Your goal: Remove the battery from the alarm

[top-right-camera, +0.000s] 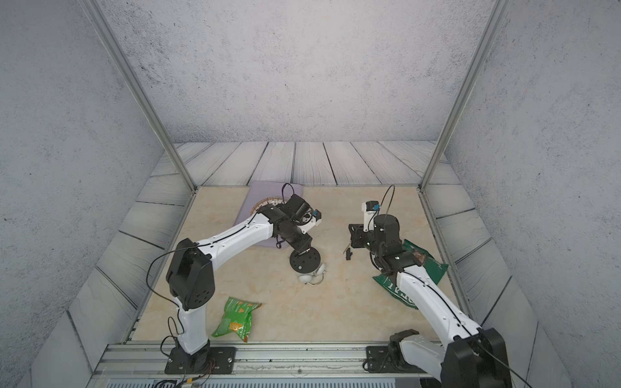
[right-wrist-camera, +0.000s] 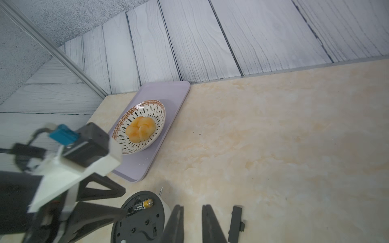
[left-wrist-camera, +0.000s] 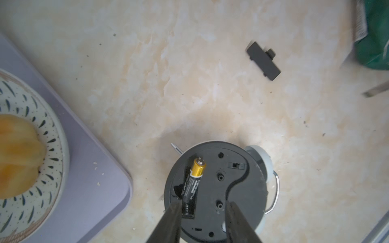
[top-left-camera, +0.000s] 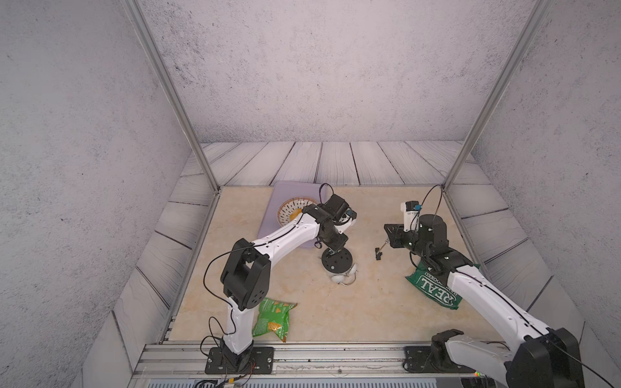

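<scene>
Beige marbled worktop [top-left-camera: 336, 312], grey plank walls [top-left-camera: 336, 161] — the alarm [top-left-camera: 337, 260] lies face down mid-worktop, battery [left-wrist-camera: 194, 178] tilted in its open back. I see the left fingers [left-wrist-camera: 170, 221] closing above it; the right fingers [right-wrist-camera: 210, 225] sit narrowly apart — grasp, I can't tell.

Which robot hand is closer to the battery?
Left. The left gripper hangs right over the alarm clock, one finger beside the battery. The right gripper is off to the side, near the loose battery cover.

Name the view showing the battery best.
Left wrist: the battery lies close and sharp in the alarm's open back. Right wrist shows it smaller; in both top views it is too small to tell.
</scene>
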Controlling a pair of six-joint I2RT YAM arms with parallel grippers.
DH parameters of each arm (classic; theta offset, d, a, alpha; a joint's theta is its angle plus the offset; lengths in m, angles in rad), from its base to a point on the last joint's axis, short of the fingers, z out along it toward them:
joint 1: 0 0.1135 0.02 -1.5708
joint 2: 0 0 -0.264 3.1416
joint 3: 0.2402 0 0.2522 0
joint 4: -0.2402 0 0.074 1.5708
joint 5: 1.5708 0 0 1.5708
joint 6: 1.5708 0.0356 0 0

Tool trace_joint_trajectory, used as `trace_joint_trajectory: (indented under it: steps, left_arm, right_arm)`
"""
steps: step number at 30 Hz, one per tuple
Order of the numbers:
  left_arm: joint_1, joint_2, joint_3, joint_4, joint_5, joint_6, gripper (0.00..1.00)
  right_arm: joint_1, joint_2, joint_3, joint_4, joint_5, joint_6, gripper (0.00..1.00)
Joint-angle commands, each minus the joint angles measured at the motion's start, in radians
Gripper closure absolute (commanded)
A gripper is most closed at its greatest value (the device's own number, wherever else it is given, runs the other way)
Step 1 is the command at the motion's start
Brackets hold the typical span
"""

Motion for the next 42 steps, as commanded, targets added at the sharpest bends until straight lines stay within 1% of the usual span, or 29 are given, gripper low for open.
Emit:
trace_joint_trajectory:
  steps: [1, 4, 10, 17, 19, 22, 23, 25, 27, 29, 31, 33, 34, 36, 37, 39, 40, 42]
  left_arm:
    - [0.002, 0.042, 0.058, -0.094, -0.023, 0.078, 0.62]
    - [0.003, 0.078, 0.082, -0.099, -0.02, 0.086, 0.63]
    - [0.002, 0.143, 0.114, -0.098, 0.025, 0.086, 0.63]
    - [0.003, 0.22, 0.173, -0.113, -0.019, 0.094, 0.67]
    - [0.002, 0.235, 0.184, -0.12, -0.018, 0.099, 0.71]
    - [0.003, 0.248, 0.202, -0.138, 0.003, 0.105, 0.83]
    - [0.002, 0.244, 0.203, -0.144, 0.013, 0.107, 0.86]
    - [0.002, 0.228, 0.202, -0.157, 0.016, 0.105, 0.9]
    - [0.002, 0.192, 0.2, -0.168, 0.012, 0.094, 0.96]
    - [0.003, 0.147, 0.199, -0.177, 0.005, 0.071, 0.96]
    - [0.003, 0.077, 0.193, -0.189, -0.034, 0.015, 0.98]
    - [0.004, 0.001, 0.153, -0.19, -0.104, -0.075, 0.98]
    - [0.007, -0.054, 0.097, -0.173, -0.149, -0.135, 0.99]
    - [0.02, -0.129, -0.019, -0.158, -0.176, -0.213, 0.99]
    - [0.03, -0.175, -0.074, -0.15, -0.171, -0.244, 0.99]
    - [0.057, -0.219, -0.192, -0.112, -0.152, -0.301, 0.99]
    - [0.073, -0.227, -0.251, -0.095, -0.134, -0.328, 0.99]
    - [0.115, -0.233, -0.324, -0.069, -0.064, -0.375, 1.0]
  right_arm:
    - [-0.015, -0.06, -0.028, -0.087, -0.021, 0.022, 1.0]
    - [-0.019, -0.102, -0.051, -0.116, -0.016, 0.018, 1.0]
    - [-0.026, -0.143, -0.069, -0.144, -0.012, 0.017, 1.0]
    - [-0.029, -0.151, -0.07, -0.164, -0.043, 0.016, 1.0]
    - [-0.029, -0.154, -0.069, -0.177, -0.05, 0.016, 1.0]
    - [-0.029, -0.162, -0.061, -0.211, -0.05, 0.009, 1.0]
    - [-0.029, -0.165, -0.058, -0.227, -0.048, 0.006, 1.0]
    - [-0.029, -0.17, -0.052, -0.264, -0.037, -0.001, 1.0]
    - [-0.03, -0.17, -0.046, -0.308, -0.003, -0.006, 1.0]
    - [-0.038, -0.154, -0.038, -0.353, 0.022, -0.006, 1.0]
    - [-0.052, -0.121, -0.029, -0.393, 0.012, -0.003, 1.0]
    - [-0.07, -0.072, -0.026, -0.424, -0.004, 0.014, 1.0]
    - [-0.077, -0.024, -0.02, -0.44, -0.019, 0.021, 1.0]
    - [-0.085, 0.046, -0.006, -0.461, -0.034, 0.021, 1.0]
    - [-0.089, 0.077, 0.002, -0.47, -0.037, 0.021, 1.0]
    - [-0.095, 0.159, 0.02, -0.482, -0.046, 0.016, 1.0]
    - [-0.098, 0.191, 0.034, -0.492, -0.054, 0.013, 1.0]
    - [-0.106, 0.286, 0.069, -0.519, -0.068, -0.006, 1.0]
